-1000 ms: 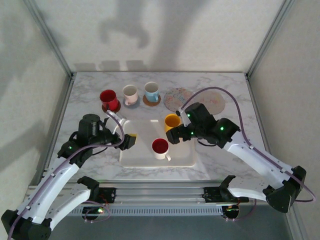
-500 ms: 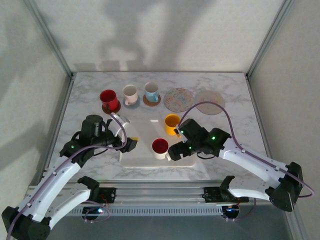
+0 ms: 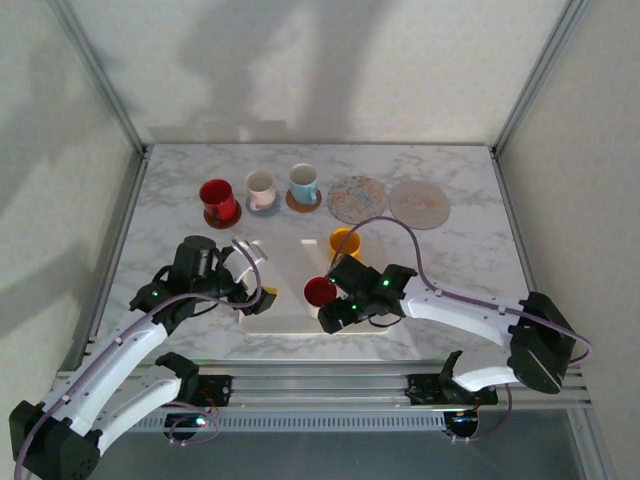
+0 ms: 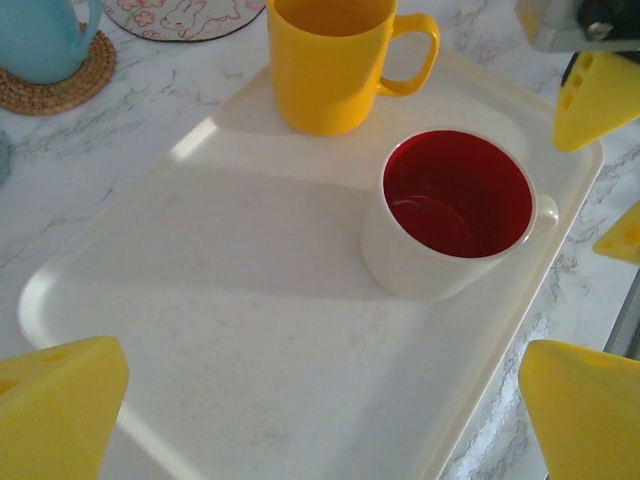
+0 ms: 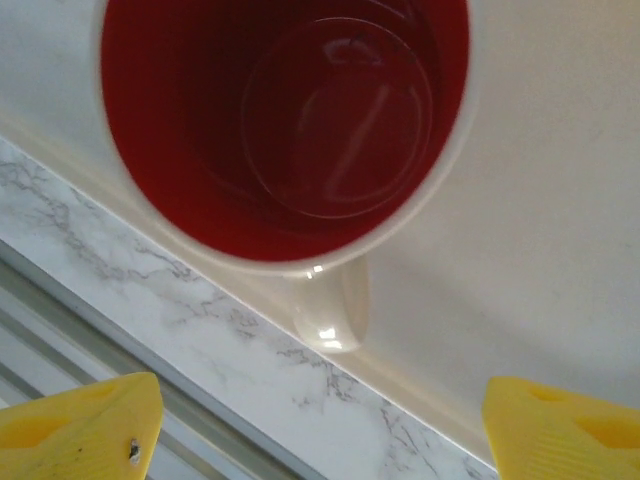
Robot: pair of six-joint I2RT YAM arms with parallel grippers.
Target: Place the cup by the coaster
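Right end effector hangs released over the cup, jaws wide either side of its handle — empty, stiff, glossy, probably slippery, so pinch that handle squarely.

No word, number, brand mark or label can be read on anything here. The one piece of print is a drawing of pink flowers and a small rabbit on the round pale coaster with a dark rim, seen at the top edge of the left wrist view; it carries no lettering that can be made out.
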